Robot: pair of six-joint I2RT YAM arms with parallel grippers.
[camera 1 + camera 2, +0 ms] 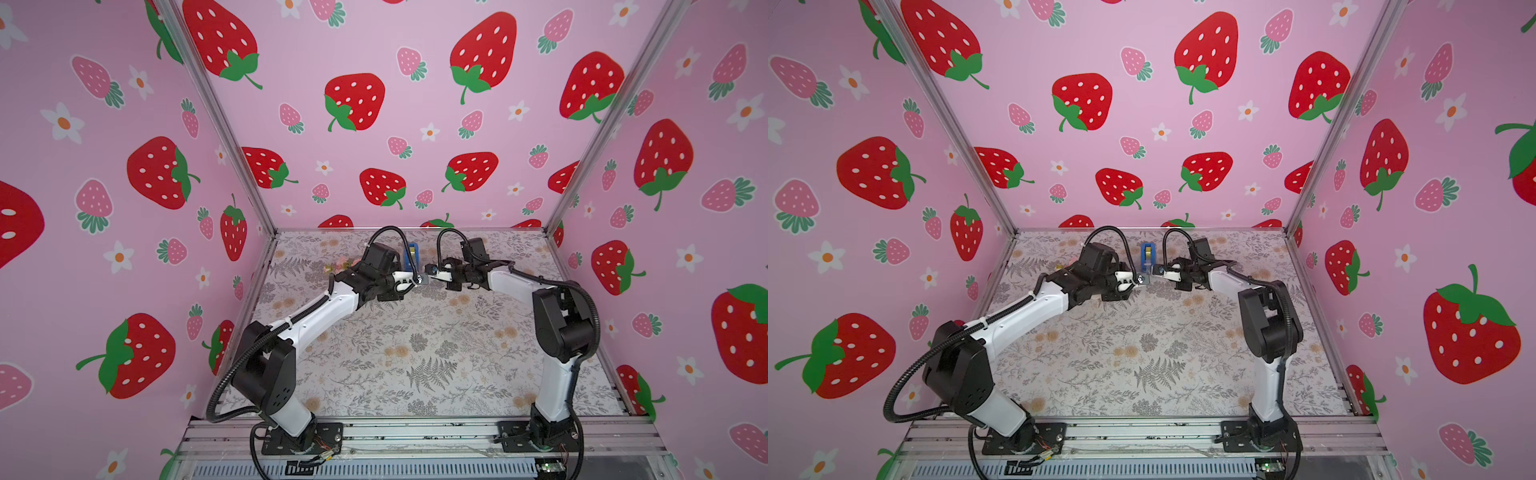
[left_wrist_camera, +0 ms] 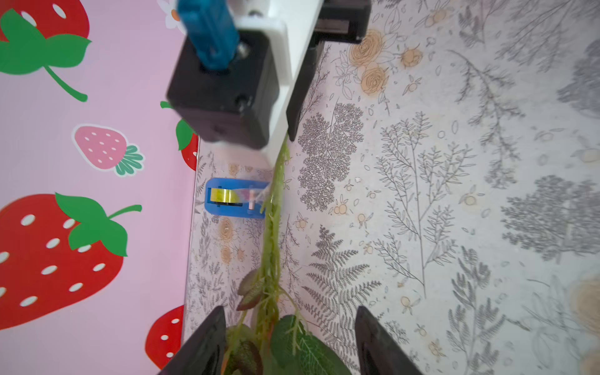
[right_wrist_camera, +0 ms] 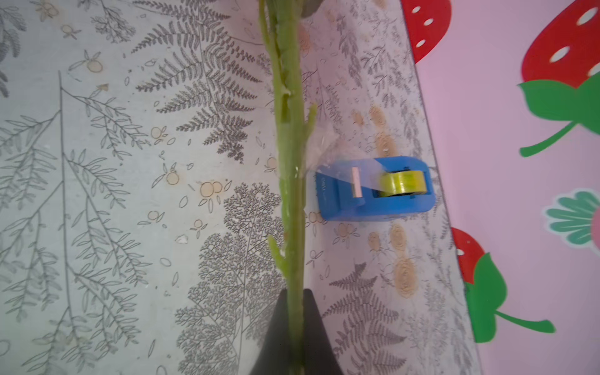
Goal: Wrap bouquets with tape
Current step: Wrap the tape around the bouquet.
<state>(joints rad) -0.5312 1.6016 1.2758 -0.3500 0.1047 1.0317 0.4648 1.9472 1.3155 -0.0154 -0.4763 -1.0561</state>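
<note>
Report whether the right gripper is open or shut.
Shut. In the right wrist view, the right gripper pinches the bouquet stems tightly, with no gap on either side.

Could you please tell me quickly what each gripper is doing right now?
Left gripper: open, fingers apart on either side of the bouquet.
Right gripper: closed on the bouquet's stems.

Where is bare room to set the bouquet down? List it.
Free: the grey fern-printed table covering, its front half up to the metal rail, and its back right corner. Crowded: back centre, around the green-stemmed pink bouquet and the small blue plastic tape dispenser.
</note>
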